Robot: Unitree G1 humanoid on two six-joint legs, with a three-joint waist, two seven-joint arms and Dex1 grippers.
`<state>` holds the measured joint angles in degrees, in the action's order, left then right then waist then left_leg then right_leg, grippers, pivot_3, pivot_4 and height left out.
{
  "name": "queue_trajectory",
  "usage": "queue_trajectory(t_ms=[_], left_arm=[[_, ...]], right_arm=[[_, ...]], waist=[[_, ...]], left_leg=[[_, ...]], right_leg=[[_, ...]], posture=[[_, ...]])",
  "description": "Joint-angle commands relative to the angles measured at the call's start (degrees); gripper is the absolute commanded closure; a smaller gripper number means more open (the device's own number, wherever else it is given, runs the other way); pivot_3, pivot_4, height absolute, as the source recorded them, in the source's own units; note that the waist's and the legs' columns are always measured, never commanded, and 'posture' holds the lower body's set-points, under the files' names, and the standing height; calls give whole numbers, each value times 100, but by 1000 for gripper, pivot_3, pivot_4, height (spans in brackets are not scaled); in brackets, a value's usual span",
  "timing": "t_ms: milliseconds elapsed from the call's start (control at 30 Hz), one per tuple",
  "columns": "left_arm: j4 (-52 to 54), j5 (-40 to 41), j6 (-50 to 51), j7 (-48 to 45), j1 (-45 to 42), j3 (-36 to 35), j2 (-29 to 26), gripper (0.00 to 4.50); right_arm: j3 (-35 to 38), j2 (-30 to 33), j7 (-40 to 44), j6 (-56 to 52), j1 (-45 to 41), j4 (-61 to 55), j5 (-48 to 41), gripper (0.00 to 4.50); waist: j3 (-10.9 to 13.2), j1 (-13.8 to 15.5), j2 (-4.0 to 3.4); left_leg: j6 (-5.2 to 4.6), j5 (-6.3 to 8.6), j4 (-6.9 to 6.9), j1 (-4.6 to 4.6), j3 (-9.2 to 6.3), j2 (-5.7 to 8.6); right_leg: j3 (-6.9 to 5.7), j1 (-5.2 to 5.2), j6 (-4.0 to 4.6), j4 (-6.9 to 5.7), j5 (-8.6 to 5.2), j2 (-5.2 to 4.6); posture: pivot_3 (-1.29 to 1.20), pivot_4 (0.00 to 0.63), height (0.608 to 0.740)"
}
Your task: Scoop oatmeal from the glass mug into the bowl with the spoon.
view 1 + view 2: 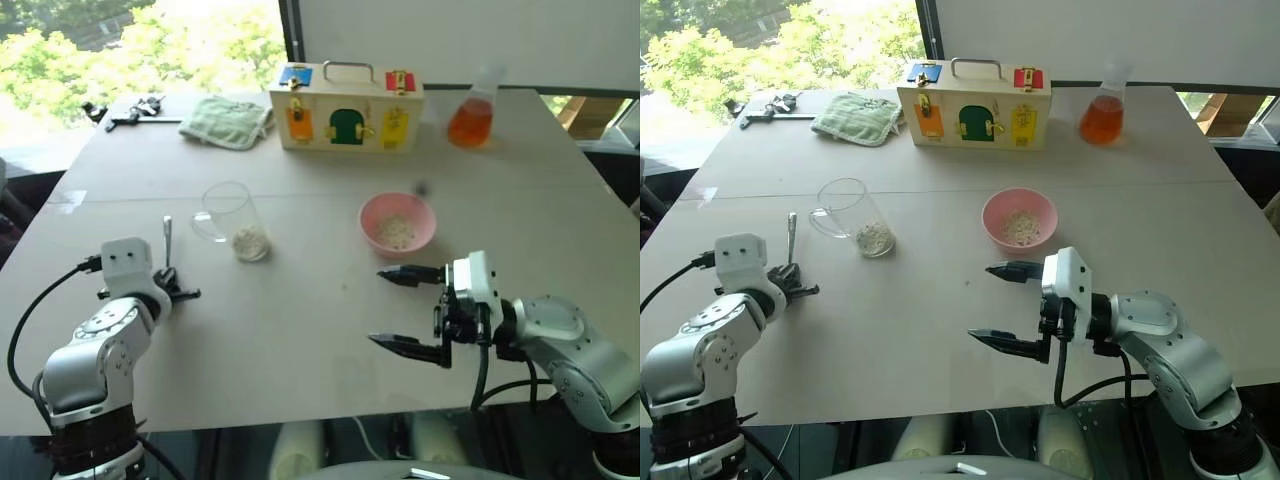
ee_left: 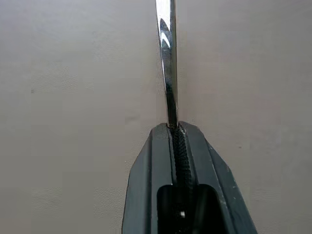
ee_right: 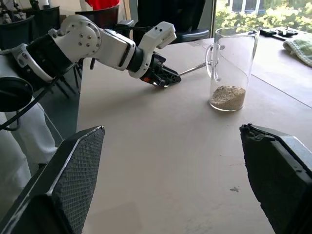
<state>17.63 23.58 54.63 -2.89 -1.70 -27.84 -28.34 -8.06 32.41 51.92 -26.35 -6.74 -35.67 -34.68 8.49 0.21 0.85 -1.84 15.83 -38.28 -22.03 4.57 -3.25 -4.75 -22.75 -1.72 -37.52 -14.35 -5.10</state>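
right hand [image 1: 405, 311] gaping, empty | left hand [image 1: 178, 287] clamps one spoon [image 1: 167, 238] | one glass mug [image 1: 232, 219] | one bowl [image 1: 397, 222]

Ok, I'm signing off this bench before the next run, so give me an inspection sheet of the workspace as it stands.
Surface: pale table, one seam across it, dry.
Job's things: glass mug upright, oatmeal at its bottom; pink bowl already holds some flakes; spoon held in the left gripper near the mug.
Clutter: wooden latch box, flask of orange liquid, green cloth, dark metal bits, all at the far edge.
Grippers: left gripper shut on the spoon's handle end; right gripper open, holding nothing, apart from the bowl.
Cables: black cable looping off the left arm.
Surroundings: window with trees behind; chairs beside the table.
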Motion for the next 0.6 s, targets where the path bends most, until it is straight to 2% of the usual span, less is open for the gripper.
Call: queue_trajectory(t_ms=[33, 167, 267, 400, 467, 600], left_arm=[[-131, -37, 6, -218, 775, -10, 259, 4460], [151, 108, -465, -707, 1547, 34, 517, 4460], [717, 178, -1436, -1549, 2270, 403, 637, 4460], [1248, 356, -2067, -2684, 3312, 969, 501, 4460], [1493, 165, -2508, -3140, 3784, 1376, 305, 4460], [1780, -179, -3522, -3615, 3991, 2020, 166, 4460]], right_arm=[[73, -12, -34, 41, -118, -195, -125, 0], [36, -33, -30, 27, -161, -123, -129, 0], [94, -43, -297, -358, -102, -9, -251, 0], [153, -38, -608, -897, -89, 194, -447, 0], [124, -16, -748, -1183, -116, 280, -500, 0], [-116, -183, -1222, -1908, -194, 467, -548, 0]], waist=[[-4, -32, -7], [-44, -113, -73], [-56, -118, -91], [-62, -58, -102], [-71, -29, -120], [-76, 11, -129]], left_leg=[[-2, 1, 3, 5, 4, -2], [-8, 7, 15, 21, 25, -4], [-16, 14, 20, 27, 32, -2], [-28, 25, 20, 16, 38, 2], [-44, 34, 20, 4, 39, 7], [-73, 51, 10, -11, 51, 19]], right_leg=[[4, 1, 0, -1, 0, -2], [37, -1, 0, 0, -1, -7], [49, -3, 1, 6, -3, -6], [53, -10, 20, 20, -13, -19], [48, -18, 22, 47, -14, -30], [51, -22, 21, 70, -14, -44]], posture=[[0, 150, 740], [0, 150, 740], [0, 150, 740], [0, 150, 740], [0, 150, 740], [0, 150, 740]])
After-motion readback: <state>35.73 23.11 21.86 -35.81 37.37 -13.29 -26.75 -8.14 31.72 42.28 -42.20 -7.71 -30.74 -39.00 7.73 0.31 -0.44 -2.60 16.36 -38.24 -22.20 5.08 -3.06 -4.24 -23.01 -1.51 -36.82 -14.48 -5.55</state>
